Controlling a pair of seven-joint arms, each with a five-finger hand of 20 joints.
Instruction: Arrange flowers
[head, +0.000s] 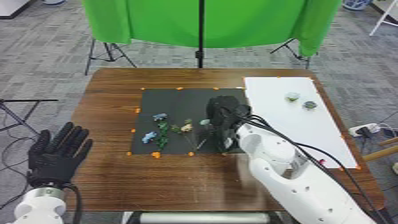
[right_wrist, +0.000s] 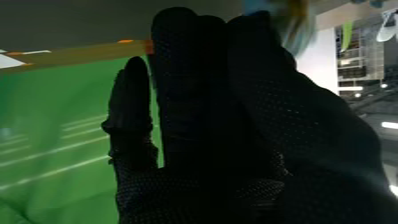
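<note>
Head view: your left hand (head: 55, 157), fingers apart, at desk's (head: 107, 110) left edge; your right hand (head: 226, 111) over black mat (head: 178, 98), grip can't be told, near blue flowers (head: 149, 136).

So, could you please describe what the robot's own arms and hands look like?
The left arm and right arm are white with smooth, rounded casings. The left hand and right hand wear black fabric gloves, finely dotted on the right one. Black cables run along the right arm, and another sits by the left.
</note>
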